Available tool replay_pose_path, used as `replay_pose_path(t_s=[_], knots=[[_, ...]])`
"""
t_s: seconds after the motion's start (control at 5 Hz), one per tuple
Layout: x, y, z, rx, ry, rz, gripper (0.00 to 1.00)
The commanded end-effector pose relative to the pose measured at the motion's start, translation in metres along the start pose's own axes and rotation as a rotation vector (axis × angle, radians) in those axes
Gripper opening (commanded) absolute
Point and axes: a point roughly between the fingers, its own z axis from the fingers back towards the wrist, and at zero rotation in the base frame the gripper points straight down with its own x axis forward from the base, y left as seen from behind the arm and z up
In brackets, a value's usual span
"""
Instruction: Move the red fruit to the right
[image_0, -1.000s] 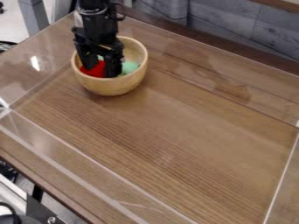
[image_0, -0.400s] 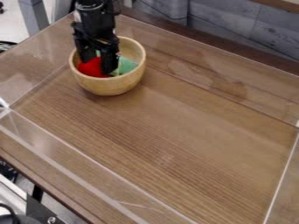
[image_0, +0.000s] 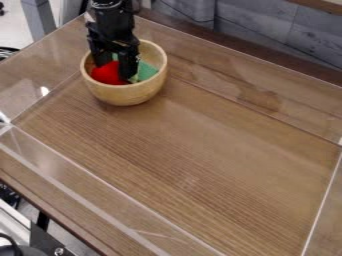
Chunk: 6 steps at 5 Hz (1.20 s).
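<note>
Red fruit (image_0: 103, 72) in bowl (image_0: 127, 90), tool (image_0: 115, 64) open

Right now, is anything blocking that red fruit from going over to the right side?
Only the wooden bowl it sits in: the red fruit must clear its rim. Beyond it, the table to the right looks bare.

Over at ten o'clock on the brown wood-grain surface (image_0: 201, 150), a black gripper (image_0: 114, 66) reaches, jaws spread, into a round wooden bowl (image_0: 126, 90) holding a small red fruit (image_0: 104, 74) beside a flat green block (image_0: 148, 72).
</note>
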Motion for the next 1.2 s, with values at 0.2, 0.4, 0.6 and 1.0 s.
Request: replay_pose_path(t_s=[0.2,0.4,0.6,1.0], knots=[[0.019,0.007,0.003,0.013,-0.04,-0.043,0.0],[0.012,0.015,0.015,0.017,-0.061,-0.007,0.0],[0.005,0.023,0.031,0.021,-0.089,0.034,0.0],[-0.007,0.014,0.081,0.026,-0.154,0.147,0.0]])
